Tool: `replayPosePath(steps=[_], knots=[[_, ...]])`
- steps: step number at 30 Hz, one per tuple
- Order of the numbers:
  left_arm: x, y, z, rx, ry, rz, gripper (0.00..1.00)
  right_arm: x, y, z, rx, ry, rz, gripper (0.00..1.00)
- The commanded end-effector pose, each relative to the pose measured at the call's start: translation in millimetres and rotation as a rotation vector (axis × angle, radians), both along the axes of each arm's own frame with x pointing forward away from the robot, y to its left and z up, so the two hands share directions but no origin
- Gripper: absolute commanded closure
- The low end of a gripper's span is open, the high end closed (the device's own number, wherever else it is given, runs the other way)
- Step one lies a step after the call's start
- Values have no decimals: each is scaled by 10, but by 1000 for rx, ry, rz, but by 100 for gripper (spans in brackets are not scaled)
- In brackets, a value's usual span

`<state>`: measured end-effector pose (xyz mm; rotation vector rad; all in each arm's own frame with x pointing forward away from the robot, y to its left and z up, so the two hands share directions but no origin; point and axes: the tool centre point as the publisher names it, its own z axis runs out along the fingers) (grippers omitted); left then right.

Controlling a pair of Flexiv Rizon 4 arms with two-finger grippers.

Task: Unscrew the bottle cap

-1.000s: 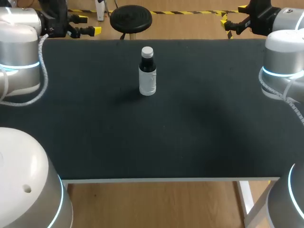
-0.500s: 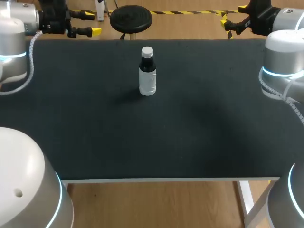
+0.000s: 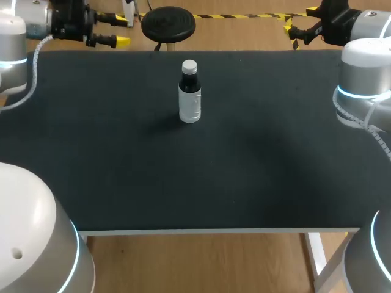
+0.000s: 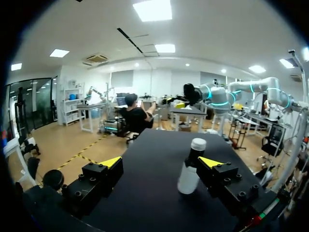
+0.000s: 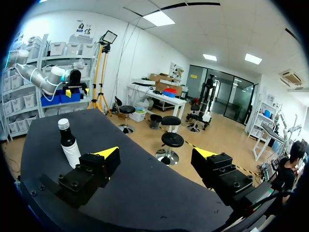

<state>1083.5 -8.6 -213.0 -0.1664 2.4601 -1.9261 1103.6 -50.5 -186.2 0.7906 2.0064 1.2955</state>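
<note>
Black cloth covers the desk [image 3: 244, 171] from edge to edge. One small bottle [image 3: 190, 97] stands upright on it, at about 12 o'clock from the middle of the desk and nearer to the far edge than to the near one. The bottle has a dark body with a pale label around its lower part, and a white cap [image 3: 189, 65] sits on the neck.

The left gripper [image 3: 121, 30] hangs just past the far edge at about 10 o'clock, well apart from the bottle. Its two yellow-tipped fingers are spread and hold nothing. From its wrist view the bottle is ahead at about 1 o'clock, partly behind one finger.

The right gripper [image 3: 301, 19] is past the far edge at about 2 o'clock, also well apart from the bottle. Its fingers are spread wide and are empty. From its wrist view the bottle stands ahead at about 10 o'clock.
</note>
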Motion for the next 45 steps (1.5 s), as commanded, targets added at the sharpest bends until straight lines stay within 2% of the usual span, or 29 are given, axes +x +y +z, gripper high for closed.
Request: replayPosePath(steps=[1,5,8,20,28,45], knots=[[-437,-345,-260,-11,0,-17,0,2,1,3,-1,1,0,0],[-712,-554,-398,-11,1,-22,0,2,1,3,-1,1,0,0],[-849,-660,-476,-15,-9,-33,0,2,1,3,-1,1,0,0],[-992,-701,-652,-86,1,-39,0,2,1,3,-1,1,0,0],[-948,-802,-682,-110,-3,-61,0,2,1,3,-1,1,0,0],[-703,-1159,-662,-118,-2,-145,0,2,1,3,-1,1,0,0]])
